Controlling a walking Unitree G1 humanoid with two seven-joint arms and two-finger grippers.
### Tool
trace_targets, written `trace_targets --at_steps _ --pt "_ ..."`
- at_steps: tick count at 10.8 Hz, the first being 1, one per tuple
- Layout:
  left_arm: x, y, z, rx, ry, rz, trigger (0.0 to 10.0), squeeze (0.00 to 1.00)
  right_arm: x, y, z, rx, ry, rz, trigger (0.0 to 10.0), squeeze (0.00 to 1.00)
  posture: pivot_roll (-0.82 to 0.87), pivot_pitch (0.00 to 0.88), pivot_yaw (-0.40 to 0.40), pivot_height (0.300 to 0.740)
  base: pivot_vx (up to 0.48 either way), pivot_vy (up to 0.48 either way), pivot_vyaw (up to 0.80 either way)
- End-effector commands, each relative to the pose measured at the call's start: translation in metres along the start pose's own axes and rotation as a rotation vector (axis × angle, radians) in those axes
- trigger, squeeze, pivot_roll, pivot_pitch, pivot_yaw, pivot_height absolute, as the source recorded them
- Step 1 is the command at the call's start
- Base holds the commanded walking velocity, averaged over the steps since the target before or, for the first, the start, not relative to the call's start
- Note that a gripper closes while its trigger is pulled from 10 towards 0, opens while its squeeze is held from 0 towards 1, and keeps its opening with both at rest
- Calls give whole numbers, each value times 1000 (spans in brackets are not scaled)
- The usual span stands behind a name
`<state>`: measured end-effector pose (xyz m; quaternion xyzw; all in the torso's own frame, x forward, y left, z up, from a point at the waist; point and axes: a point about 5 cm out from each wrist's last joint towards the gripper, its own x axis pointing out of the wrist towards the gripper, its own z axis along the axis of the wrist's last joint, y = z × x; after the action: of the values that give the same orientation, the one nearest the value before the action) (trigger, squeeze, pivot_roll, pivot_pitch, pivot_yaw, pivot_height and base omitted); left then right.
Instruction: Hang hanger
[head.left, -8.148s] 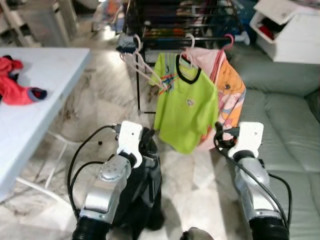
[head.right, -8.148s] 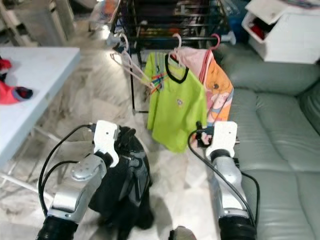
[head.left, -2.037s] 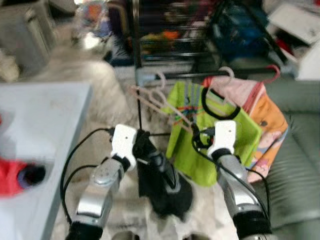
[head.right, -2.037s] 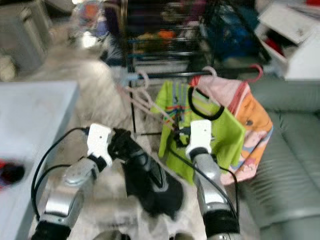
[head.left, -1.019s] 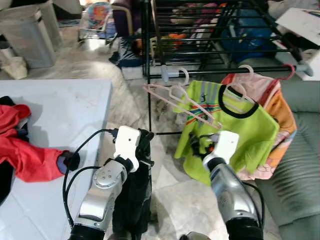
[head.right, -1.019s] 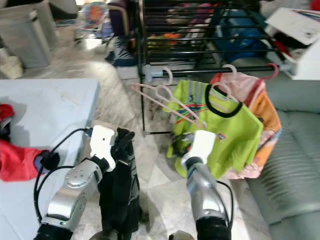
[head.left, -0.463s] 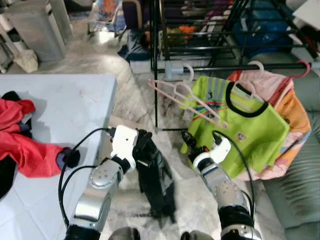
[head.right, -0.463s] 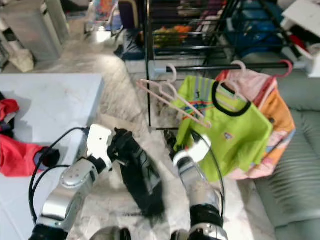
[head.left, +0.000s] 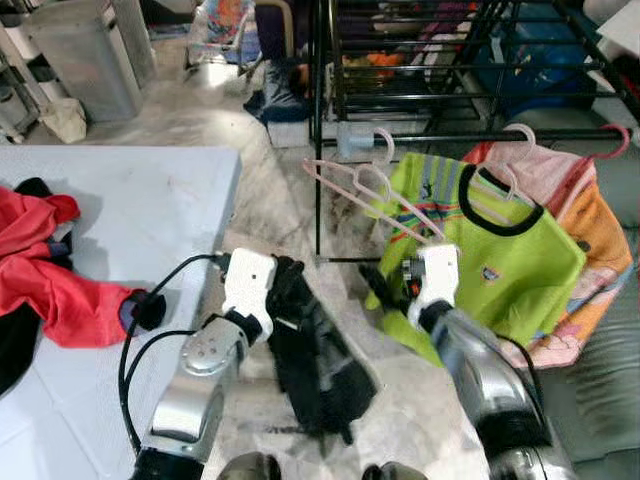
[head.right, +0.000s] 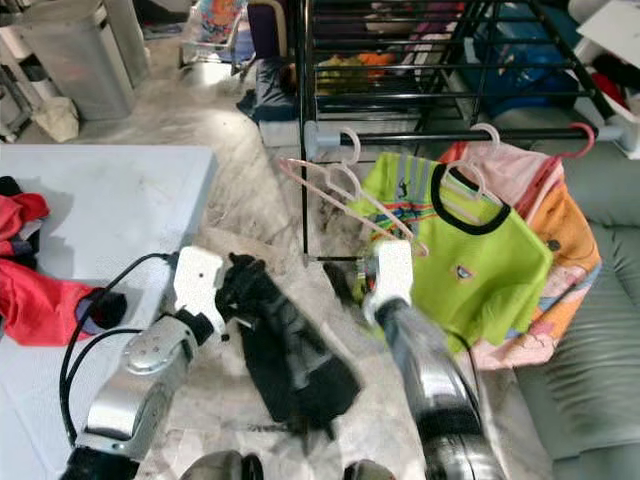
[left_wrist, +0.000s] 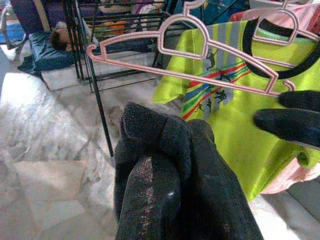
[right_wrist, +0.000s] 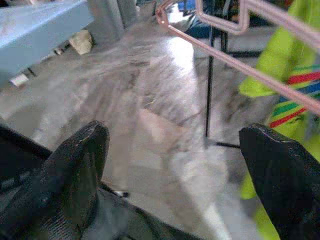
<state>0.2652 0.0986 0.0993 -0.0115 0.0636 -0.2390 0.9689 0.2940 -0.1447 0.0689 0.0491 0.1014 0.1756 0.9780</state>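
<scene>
I held a black piece of clothing (head.left: 318, 360) in my left claw (head.left: 288, 300), and my fingers were squeezed tight on the bunched top of it. The cloth hung down from my claw over the marble floor (head.left: 270, 200). It looked soft and floppy, dark all over, and a bit crumpled. I could not tell if there was a hanger inside it, because the cloth hid everything under my fingers. My right claw (right_wrist: 175, 165) was spread wide with nothing in it. It was reaching out toward the bare pink hanger, low in front of the drying rack (head.left: 420, 60). In its wrist view, one finger (right_wrist: 75, 165) was close to the black cloth and the other finger (right_wrist: 285, 175) was near the green shirt (head.left: 500, 270). The rack's rail (head.left: 480, 135) was up ahead of me, well above my claws. One bare pink hanger was hooked on the rail and hung tilted to one side. The green shirt hung on its own hanger beside it, and a pink and orange piece of clothing (head.left: 590, 250) hung next to that. I think the job was not done yet. The black clothing was in my claw and not up on the rail. I think I had to lift it and get its hook over the rail. A white table (head.left: 130, 220) with red clothing (head.left: 45, 270) on it stood at my left.
</scene>
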Motion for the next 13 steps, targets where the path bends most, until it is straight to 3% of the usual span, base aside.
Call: trace_targets --at_steps 1,3,5,9,13 --pt "0 0 10 12 -52 6 10000 0 -1 0 13 -32 -53 -18 10000 0 -1 35 2 740 0 0 0" --pt "0 -3 10 3 -72 -7 10000 0 -18 -9 11 -91 -99 -144 10000 0 -10 34 -1 740 0 0 0" --pt "0 -6 13 -20 -90 -43 10000 0 -26 -7 9 -164 -122 -209 10000 0 -18 39 7 740 124 0 0" --pt "3 -11 15 -23 -101 -56 10000 0 -17 -13 27 -262 -182 -239 10000 0 -17 39 5 740 263 0 0" --pt "8 -12 18 -24 -106 -64 10000 0 -7 -14 36 -281 -204 -241 10000 0 -21 59 8 740 285 0 0"
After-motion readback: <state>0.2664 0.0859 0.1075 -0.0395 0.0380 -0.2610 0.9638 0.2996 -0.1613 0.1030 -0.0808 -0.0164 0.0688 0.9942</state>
